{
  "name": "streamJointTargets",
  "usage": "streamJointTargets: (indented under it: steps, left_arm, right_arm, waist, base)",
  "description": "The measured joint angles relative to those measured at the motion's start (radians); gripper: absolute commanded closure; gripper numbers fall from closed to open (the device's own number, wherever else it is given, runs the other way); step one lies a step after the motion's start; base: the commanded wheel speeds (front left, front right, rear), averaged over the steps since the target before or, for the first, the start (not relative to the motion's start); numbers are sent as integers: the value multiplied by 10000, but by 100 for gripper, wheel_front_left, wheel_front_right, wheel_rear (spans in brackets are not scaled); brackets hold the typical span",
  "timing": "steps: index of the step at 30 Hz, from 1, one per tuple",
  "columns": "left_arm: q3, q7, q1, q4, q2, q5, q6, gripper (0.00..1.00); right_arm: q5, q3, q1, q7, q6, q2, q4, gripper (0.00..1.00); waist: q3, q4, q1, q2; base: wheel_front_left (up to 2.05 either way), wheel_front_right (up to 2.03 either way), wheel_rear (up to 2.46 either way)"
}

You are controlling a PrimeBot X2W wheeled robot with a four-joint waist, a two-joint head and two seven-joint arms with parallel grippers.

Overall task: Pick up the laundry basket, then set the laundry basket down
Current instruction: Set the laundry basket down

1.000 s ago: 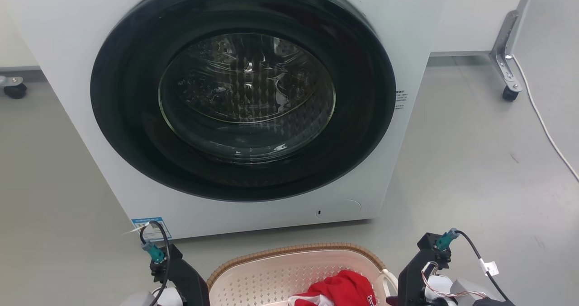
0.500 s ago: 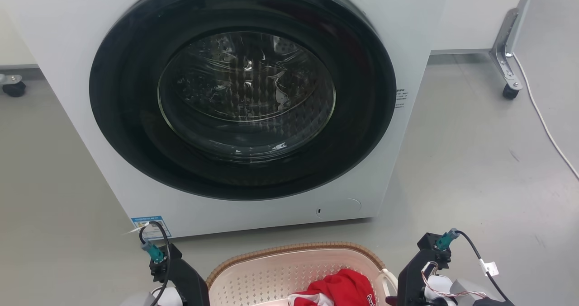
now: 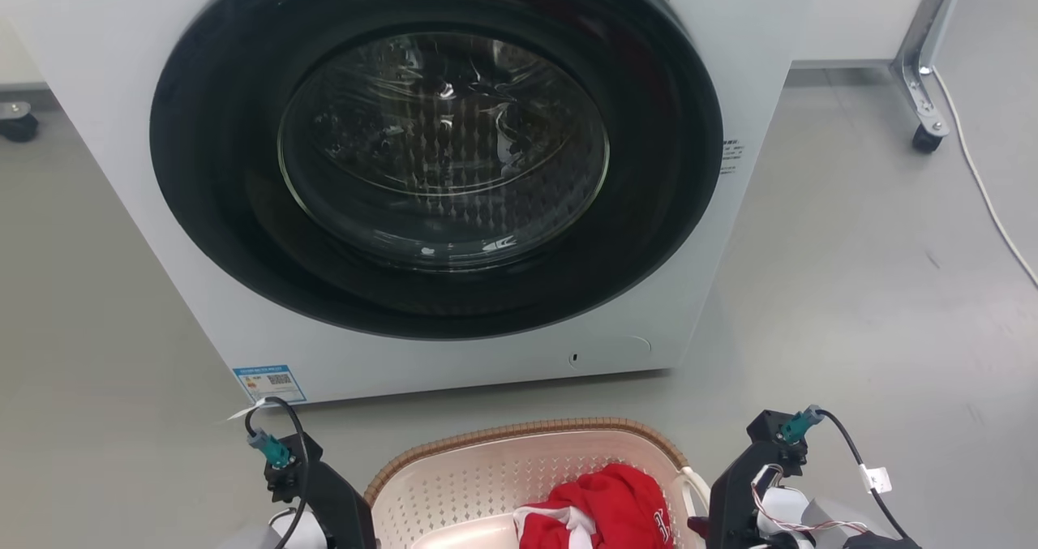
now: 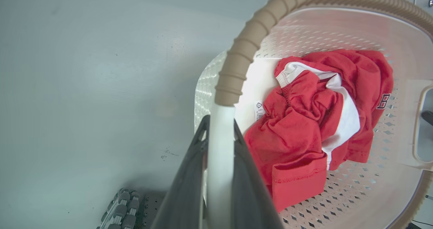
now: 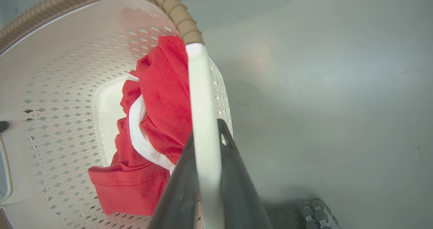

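basket: shallow cream-white plastic laundry basket (image 3: pixel 519 436), diamond-holed walls, tan ribbed rim, crumpled red-and-white garment (image 4: pixel 304 127) inside
where: right in front of the white front-load washing machine (image 3: pixel 778 38), between both arms
left gripper (image 4: pixel 220 124): fingers pinched on its white loop handle (image 4: pixel 220 154)
right gripper (image 5: pixel 206 131): same deal, clamped on the opposite handle (image 5: pixel 199 87)

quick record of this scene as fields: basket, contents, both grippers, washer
basket: shallow cream-white perforated plastic laundry basket, brown woven-look rim, before white front-loading washing machine
contents: crumpled red and white garment
left gripper: shut on one white loop handle
right gripper: shut on the opposite handle
washer door: closed
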Motion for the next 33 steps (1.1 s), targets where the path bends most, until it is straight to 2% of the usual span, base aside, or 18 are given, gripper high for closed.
streamJointTargets:
  steps: [12,33]
  left_arm:
    - [-44,-1164,-156,-33,4,219,-2,100]
    - [-278,-3438,-1366,-278,213,989,-6,100]
  right_arm:
    - [-13,117,-96,-915,-190,2,-278,100]
    - [-573,483,-1243,-3041,-704,-12,-821,100]
  waist:
    - [1160,28,1,0]
    - [4178,127,2,1]
  base:
    - [0,0,0]
    - [0,0,0]
